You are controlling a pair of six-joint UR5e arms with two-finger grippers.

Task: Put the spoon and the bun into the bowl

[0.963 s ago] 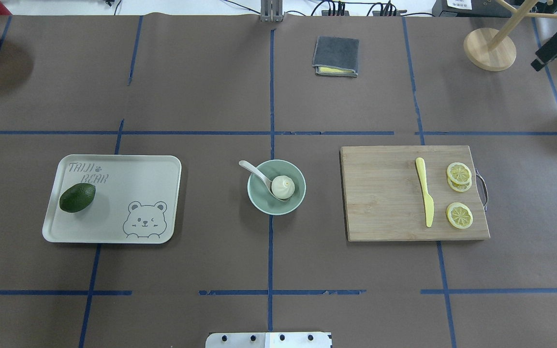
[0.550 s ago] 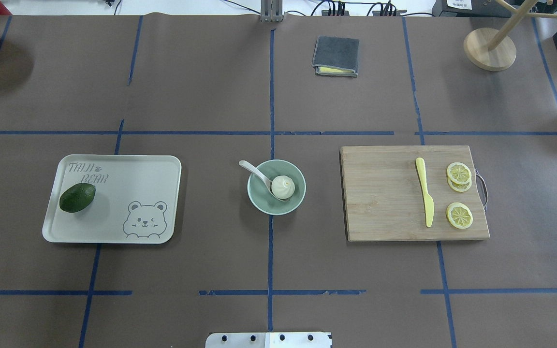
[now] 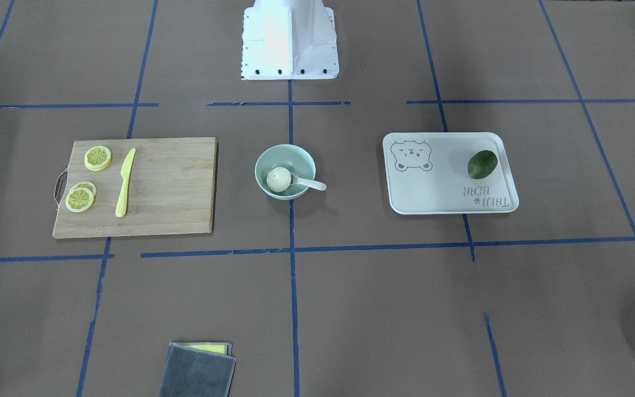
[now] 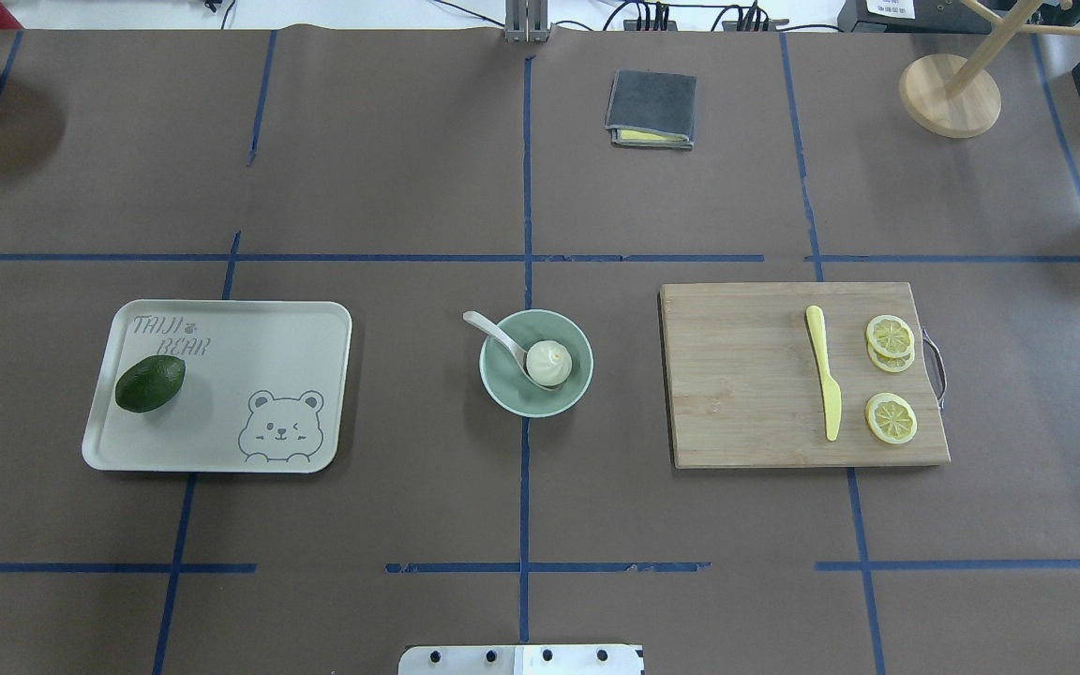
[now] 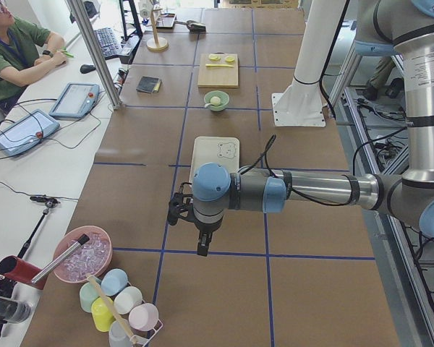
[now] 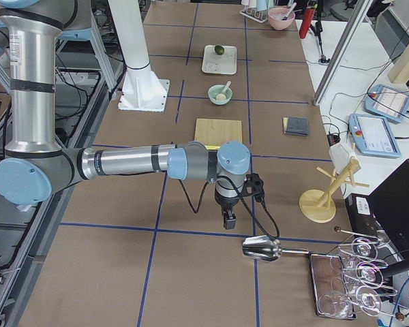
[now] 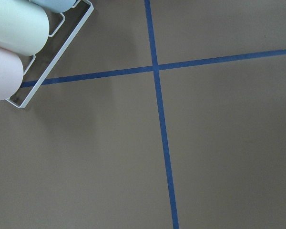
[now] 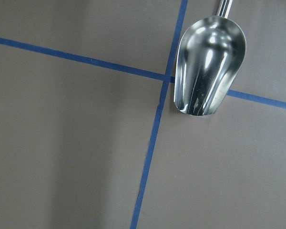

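The pale mint-green bowl (image 4: 519, 397) (image 3: 284, 154) stands at the table's middle. The white pleated bun (image 4: 547, 363) (image 3: 278, 179) sits inside it. The off-white spoon (image 4: 489, 331) (image 3: 312, 184) lies with its scoop in the bowl beside the bun and its handle out over the rim. My left gripper (image 5: 201, 246) hangs over bare table far off at the left end, in the exterior left view only. My right gripper (image 6: 228, 219) hangs far off at the right end, in the exterior right view only. I cannot tell whether either is open or shut. Neither wrist view shows fingers.
A white tray (image 4: 249, 375) holds a dark green fruit (image 4: 150, 382). A cutting board (image 4: 737, 375) carries a yellow knife (image 4: 823, 370) and lemon slices (image 4: 891, 417). A folded cloth (image 4: 652, 108) and a wooden stand (image 4: 950, 94) are at the back. A metal scoop (image 8: 209, 64) lies below the right gripper and a cup rack (image 7: 19, 43) near the left one.
A dark part of the right arm at the overhead view's upper right edge has left that view. Bowl, bun and spoon have not moved.
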